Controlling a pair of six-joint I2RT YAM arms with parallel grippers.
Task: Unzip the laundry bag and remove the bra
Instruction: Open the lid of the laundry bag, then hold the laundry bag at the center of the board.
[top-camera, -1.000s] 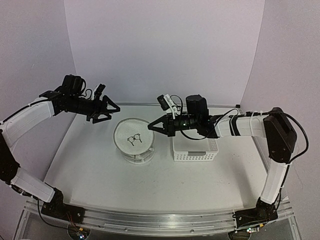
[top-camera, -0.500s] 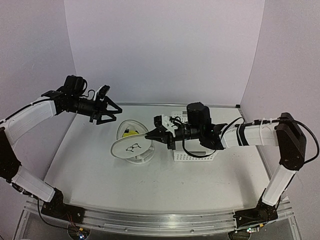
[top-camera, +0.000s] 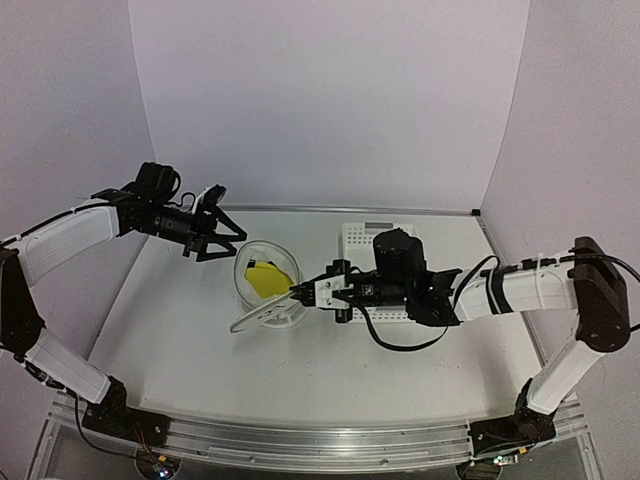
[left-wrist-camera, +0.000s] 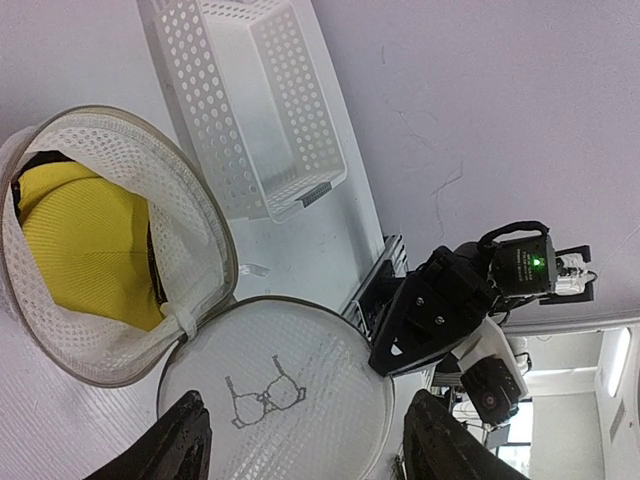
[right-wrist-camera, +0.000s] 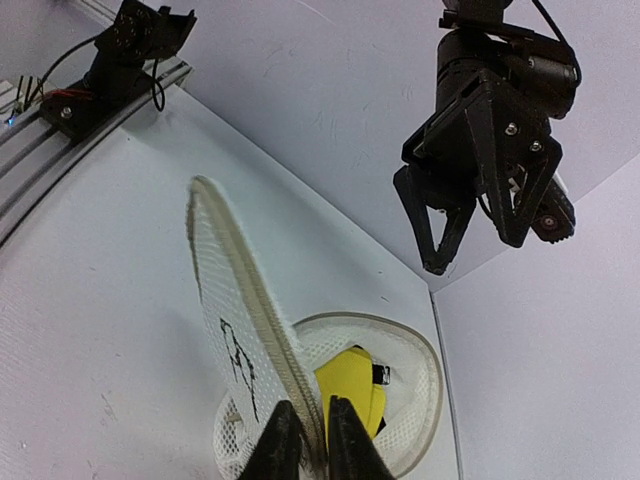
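Swung open over the last second, the bag's lid (top-camera: 262, 313) now hangs off the near side of the drum, where before it sat shut on top. The right arm has come forward, and the left arm has moved in closer.

On the table (top-camera: 180, 340), the basket (top-camera: 365, 238) stands right of the bag (top-camera: 245, 285), partly hidden by the right arm. The bag sits mid-table with its mouth open. Its lid is tilted and joined to the rim at one spot, and the bra drawing shows in the left wrist view. The yellow bra (top-camera: 268, 280) lies inside the bag against the wall, a black strap along its edge.

The right gripper (top-camera: 300, 293) has its fingers (right-wrist-camera: 283, 440) pinched together on the lid's rim. The left gripper (top-camera: 222, 240) hangs above the bag's far left edge with its fingers spread and nothing between them.
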